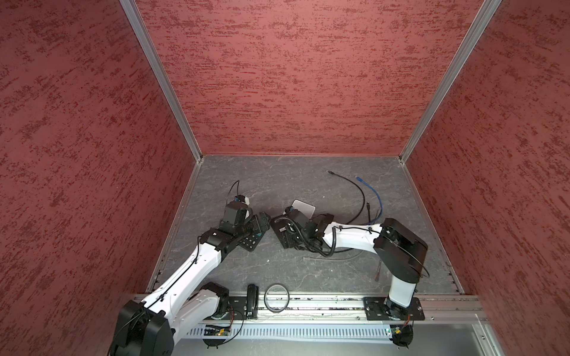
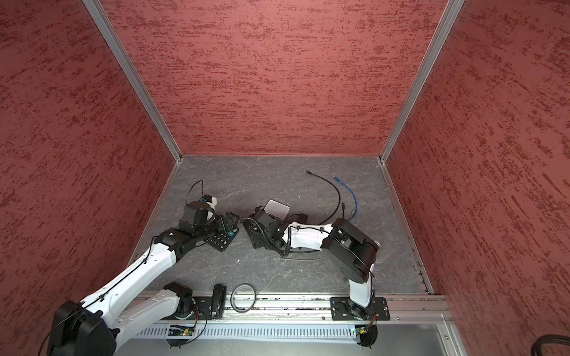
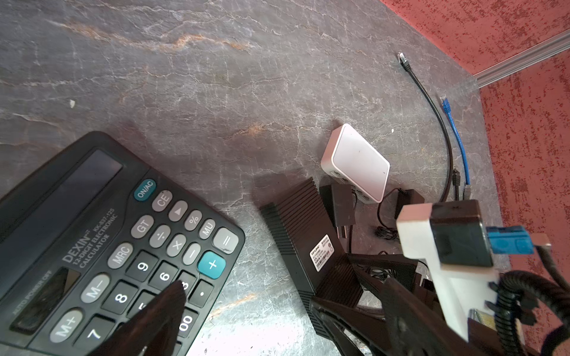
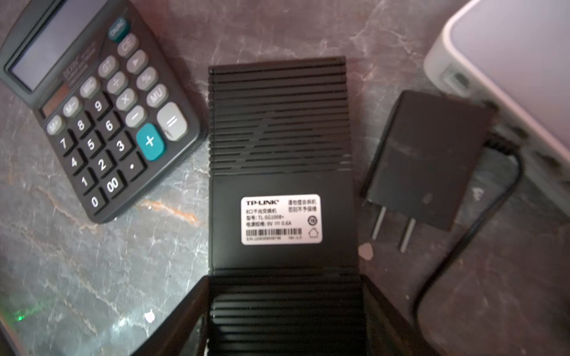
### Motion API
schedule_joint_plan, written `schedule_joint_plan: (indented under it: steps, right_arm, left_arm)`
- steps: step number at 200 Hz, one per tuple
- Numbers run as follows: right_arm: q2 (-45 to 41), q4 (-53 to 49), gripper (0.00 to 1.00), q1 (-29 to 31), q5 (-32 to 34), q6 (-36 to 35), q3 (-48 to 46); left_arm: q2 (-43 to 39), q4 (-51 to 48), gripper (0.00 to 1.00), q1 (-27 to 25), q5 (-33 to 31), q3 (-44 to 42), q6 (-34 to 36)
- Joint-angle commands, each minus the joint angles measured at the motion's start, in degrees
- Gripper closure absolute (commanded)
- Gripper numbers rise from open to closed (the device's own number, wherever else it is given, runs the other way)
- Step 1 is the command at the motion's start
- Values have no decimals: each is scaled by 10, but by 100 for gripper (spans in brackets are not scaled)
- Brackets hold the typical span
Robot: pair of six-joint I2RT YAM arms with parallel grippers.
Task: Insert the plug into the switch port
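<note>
Right gripper (image 4: 283,296) clasps black switch (image 4: 277,138) by both sides, label up, mid surface (image 1: 277,185). Left gripper (image 1: 263,222) spread wide above calculator (image 3: 92,231). Black plug (image 1: 329,172) and blue plug (image 1: 357,178) lie far right, well apart from switch.

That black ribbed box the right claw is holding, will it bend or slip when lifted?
Probably stiff: the switch is a boxy ribbed shell. Its ridges likely help the right gripper against slipping. It looks flat, so unlikely to roll.
</note>
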Motion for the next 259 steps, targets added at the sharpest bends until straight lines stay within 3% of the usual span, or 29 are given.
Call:
schedule_joint_plan:
  steps: [1, 81, 120, 154, 220, 259]
  right_arm:
    - [11, 18, 37, 6, 20, 33, 22]
    - [-7, 41, 18, 6, -80, -21, 25]
    - [-45, 50, 18, -5, -67, -45, 8]
    - [-47, 66, 21, -30, -126, -58, -13]
    - [-37, 108, 24, -28, -171, -73, -71]
    - [-36, 146, 25, -14, -238, -91, -75]
  left_arm:
    - [4, -6, 0, 4, -2, 9, 11]
    - [17, -1, 0, 4, -5, 9, 11]
    - [22, -7, 0, 4, -3, 13, 8]
    - [33, -13, 0, 2, -4, 19, 2]
    - [56, -38, 0, -7, -26, 32, -7]
    - [77, -28, 0, -14, -31, 30, -13]
